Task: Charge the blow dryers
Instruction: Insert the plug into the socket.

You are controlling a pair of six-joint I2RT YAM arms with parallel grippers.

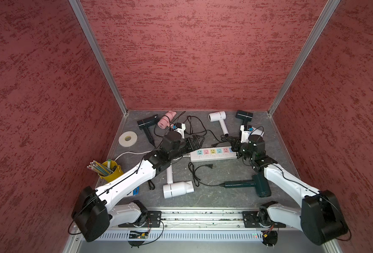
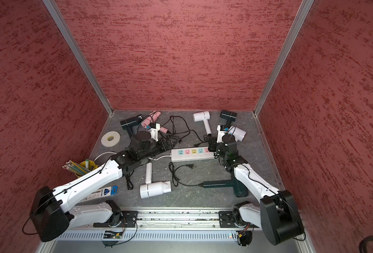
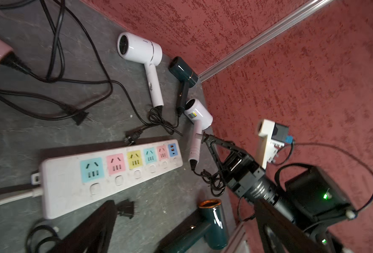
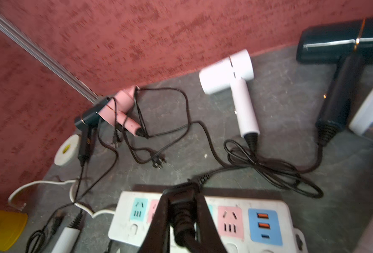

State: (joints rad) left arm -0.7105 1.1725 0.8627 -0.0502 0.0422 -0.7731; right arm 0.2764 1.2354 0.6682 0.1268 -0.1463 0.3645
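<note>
While the right end effector point(image 4: 181, 210) pinches a black plug point(image 4: 181, 195) well above the USB end of the white power strip point(image 1: 214, 156), the job is alignment before force. In the left wrist view every socket looks empty, so I judge the insertion is not yet made. The prongs are hidden under the fingers, so they should be squared to one socket's slots and pressed straight down, never at a slant. The plug's cord runs down from the fingers; I cannot tell whether the white blow dryer point(image 1: 217, 116) off the strip's right end or another one owns it. The left end effector point(image 1: 195, 141) hangs spread wide and empty just behind the strip's cabled end. From there it could pin the strip so it neither skids nor tips. The other blow dryers lie scattered: a pink one point(image 1: 167, 119) at the back, a white one point(image 1: 176, 189) and a dark green one point(image 1: 260, 185) in front.
</note>
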